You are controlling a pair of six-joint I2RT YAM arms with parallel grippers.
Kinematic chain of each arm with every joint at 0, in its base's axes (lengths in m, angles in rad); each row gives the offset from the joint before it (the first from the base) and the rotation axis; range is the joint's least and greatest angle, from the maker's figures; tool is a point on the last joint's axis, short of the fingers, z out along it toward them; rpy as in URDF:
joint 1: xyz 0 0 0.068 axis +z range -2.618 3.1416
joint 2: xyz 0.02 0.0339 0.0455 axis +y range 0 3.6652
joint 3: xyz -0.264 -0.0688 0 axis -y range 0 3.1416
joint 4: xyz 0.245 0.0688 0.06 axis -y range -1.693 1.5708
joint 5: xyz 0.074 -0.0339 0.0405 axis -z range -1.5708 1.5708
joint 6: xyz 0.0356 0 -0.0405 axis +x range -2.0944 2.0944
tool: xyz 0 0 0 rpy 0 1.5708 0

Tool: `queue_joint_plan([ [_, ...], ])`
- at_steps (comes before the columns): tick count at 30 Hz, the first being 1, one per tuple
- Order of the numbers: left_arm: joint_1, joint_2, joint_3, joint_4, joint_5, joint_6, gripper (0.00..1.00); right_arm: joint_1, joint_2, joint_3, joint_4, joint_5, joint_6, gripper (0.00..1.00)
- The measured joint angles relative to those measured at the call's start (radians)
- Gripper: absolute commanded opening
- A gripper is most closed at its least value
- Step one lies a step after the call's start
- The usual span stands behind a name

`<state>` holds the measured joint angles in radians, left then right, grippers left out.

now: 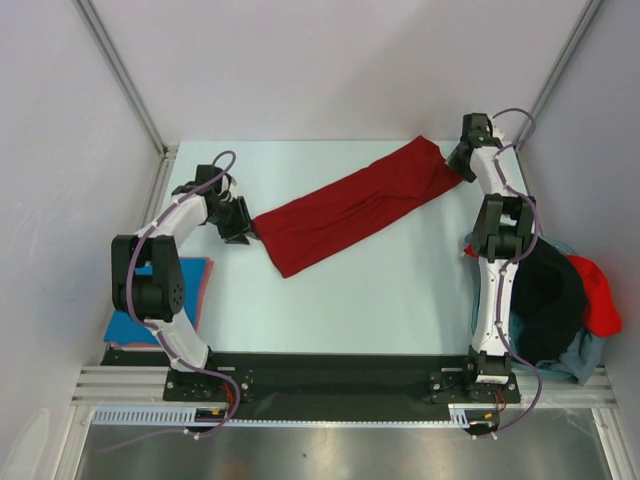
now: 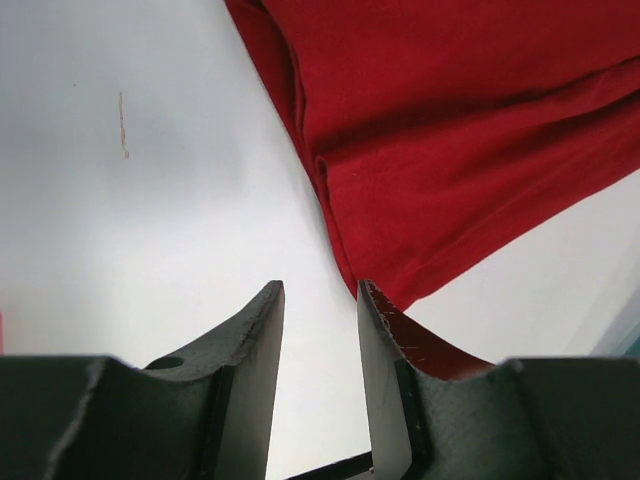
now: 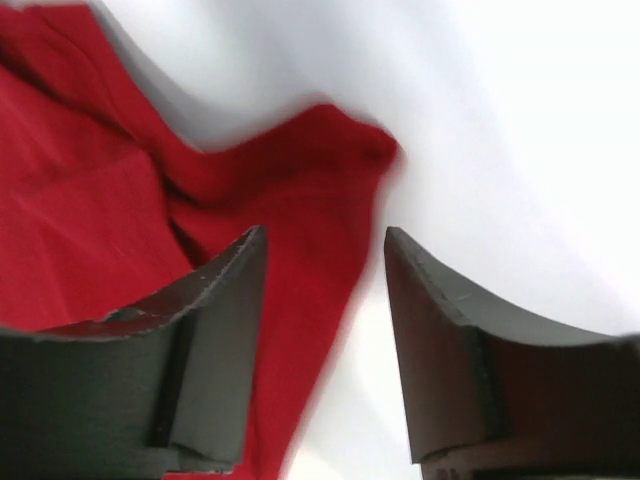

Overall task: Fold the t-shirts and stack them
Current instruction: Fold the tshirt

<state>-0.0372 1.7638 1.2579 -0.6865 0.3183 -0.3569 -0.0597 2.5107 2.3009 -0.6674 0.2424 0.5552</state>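
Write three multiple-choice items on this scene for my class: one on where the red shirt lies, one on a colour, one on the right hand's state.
1. The red shirt lies: A bunched at the near edge; B in the far left corner; C slantwise across the table.
2. The left-edge shirt is: A black; B blue; C grey.
3. The right hand is: A open; B shut on the red shirt; C out of view.

Answers:
1 C: the top view shows it running from near left to far right.
2 B: bright blue shows beside the arm.
3 A: its wrist view shows the jaws apart, with the cloth loose beneath them.
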Motion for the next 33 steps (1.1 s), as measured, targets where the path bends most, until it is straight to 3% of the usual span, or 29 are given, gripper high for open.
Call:
queue_joint_plan([
  [5, -0.006, -0.043, -0.003, 0.01, 0.0, 0.0, 0.41, -0.002, -0.185, -0.237, -0.053, -0.031, 0.013, 0.61],
  [9, -0.012, -0.096, -0.046, 0.028, 0.002, -0.001, 0.41, 0.025, -0.449, -0.566, -0.005, -0.138, 0.05, 0.62],
  [14, -0.018, -0.209, -0.158, 0.041, 0.003, -0.003, 0.41, 0.209, -0.694, -0.917, 0.22, -0.322, 0.165, 0.63],
  [18, -0.019, -0.314, -0.253, 0.041, 0.003, -0.006, 0.42, 0.436, -0.716, -1.084, 0.417, -0.452, 0.272, 0.63],
  [22, -0.019, -0.415, -0.342, 0.048, 0.001, -0.01, 0.43, 0.61, -0.683, -1.147, 0.546, -0.535, 0.366, 0.63],
  [33, -0.02, -0.661, -0.479, 0.047, -0.001, -0.048, 0.45, 0.809, -0.573, -1.206, 0.81, -0.509, 0.661, 0.58],
])
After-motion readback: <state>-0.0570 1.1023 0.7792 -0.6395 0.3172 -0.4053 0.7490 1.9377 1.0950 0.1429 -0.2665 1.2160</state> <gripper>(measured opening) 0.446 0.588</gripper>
